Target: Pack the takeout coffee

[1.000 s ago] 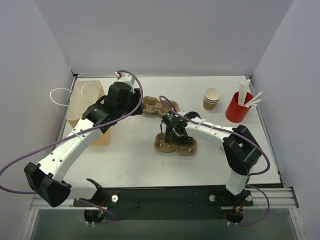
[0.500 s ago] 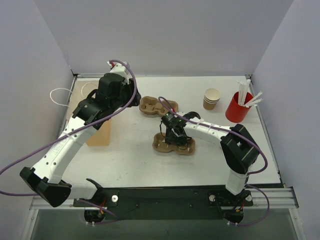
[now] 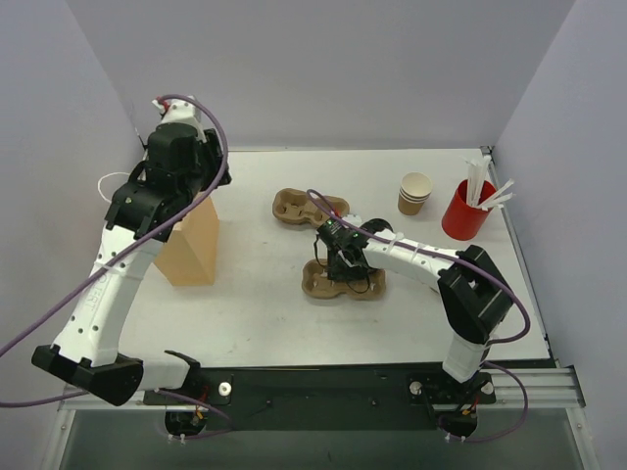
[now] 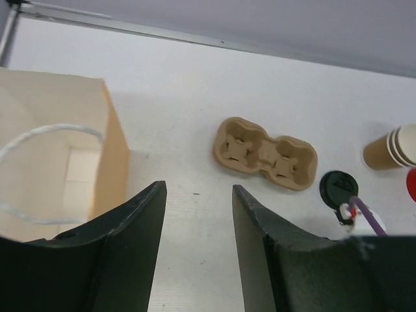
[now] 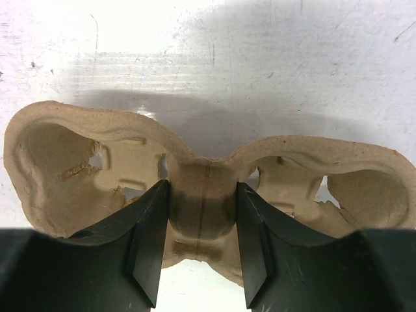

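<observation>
Straddling the middle bridge of the near carrier (image 5: 58, 162), your right gripper (image 5: 202, 188) has a finger at each side of it; it is clamped. Your left gripper (image 4: 198, 192) hangs jaws apart, empty, by the bag (image 4: 58, 117). Coffee cup (image 3: 415, 192) stands far right, just beside the red cup (image 3: 464, 213), well apart from that carrier.

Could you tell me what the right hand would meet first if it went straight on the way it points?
The right hand straddles the middle bridge of the near pulp carrier, so it would likely meet that bridge first.
</observation>
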